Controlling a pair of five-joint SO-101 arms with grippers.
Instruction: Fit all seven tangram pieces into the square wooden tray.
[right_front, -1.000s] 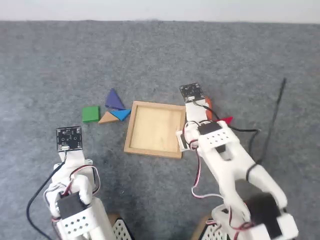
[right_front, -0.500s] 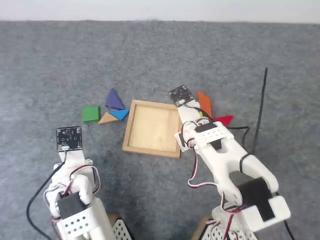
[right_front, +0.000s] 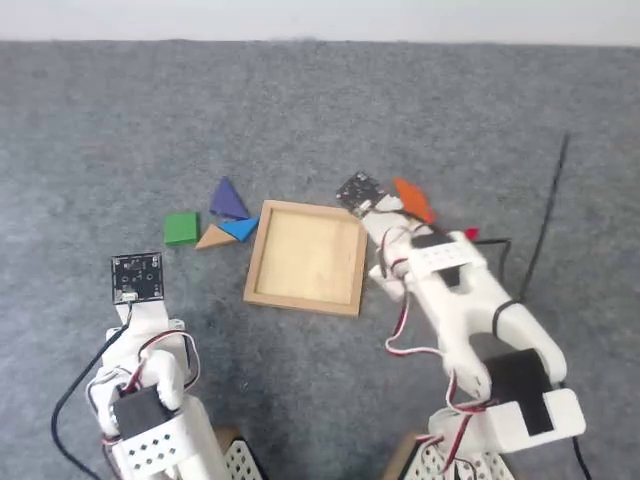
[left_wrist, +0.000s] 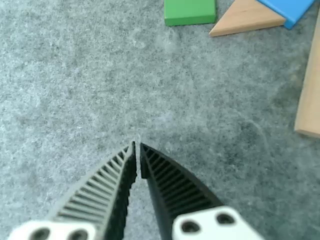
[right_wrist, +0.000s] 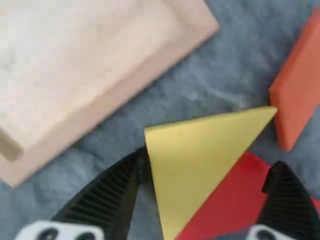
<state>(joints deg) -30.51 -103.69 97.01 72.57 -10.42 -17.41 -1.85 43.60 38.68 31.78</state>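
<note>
The coming move turns on the yellow triangle (right_wrist: 200, 160). It lies flat between the fingers (right_wrist: 115, 195) of the right gripper (right_wrist: 210, 167), which stand spread wide apart. One finger is right at the triangle's short edge. The other stands off from it, over the red piece (right_wrist: 225, 210). The triangle's long edge runs slantwise across the gap, from near the far finger back toward the wrist. A squeeze would probably catch a short edge and a slanted edge rather than two parallel faces, so the piece may twist.

Yellow and red meet along that long edge; I cannot tell whether they overlap or only touch. Past the fingertips lies the orange piece (right_wrist: 300, 95), just beside the yellow tip. The square wooden tray (right_wrist: 125, 95) lies close outside the nearer finger. It is pale bare wood with a raised rim and nothing in it.

The pieces look like flat, smooth, painted wood with sharp corners. The worktop (right_front: 300, 110) is covered in grey felt, likely grippy underneath them.

The left gripper (left_wrist: 137, 147) has its ribbed fingers closed together on nothing. Ahead of their tips lie the green square (left_wrist: 190, 11), tan triangle (left_wrist: 245, 17) and blue triangle (left_wrist: 292, 7), with the purple triangle (right_front: 227, 198) beyond. The right arm is much the nearer to the yellow piece.
</note>
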